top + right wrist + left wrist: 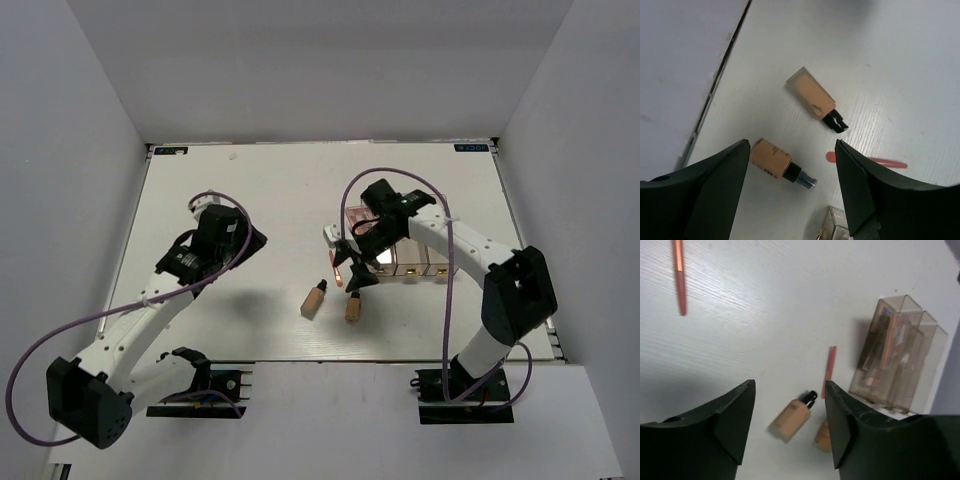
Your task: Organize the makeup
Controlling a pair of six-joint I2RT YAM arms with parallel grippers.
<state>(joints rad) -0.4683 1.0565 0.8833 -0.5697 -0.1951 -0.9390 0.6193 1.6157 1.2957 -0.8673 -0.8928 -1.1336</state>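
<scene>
Two beige bottles with black caps lie on the white table, a flat one [314, 298] and a round one [353, 308]. A thin pink stick [338, 270] lies just behind them. My right gripper [352, 275] is open and empty, hovering above the round bottle [772, 159], with the flat bottle [812, 95] and the stick [867, 161] beyond. Palettes [357, 215] stand in the clear box [425, 268]. My left gripper [250, 240] is open and empty, well left of the bottles. Its wrist view shows the flat bottle [792, 417], the stick [828, 371] and the box [900, 360].
A second pink stick [679, 275] lies on the table at the top left of the left wrist view. The table's near edge [715, 85] runs close to the bottles. White walls enclose the table on three sides.
</scene>
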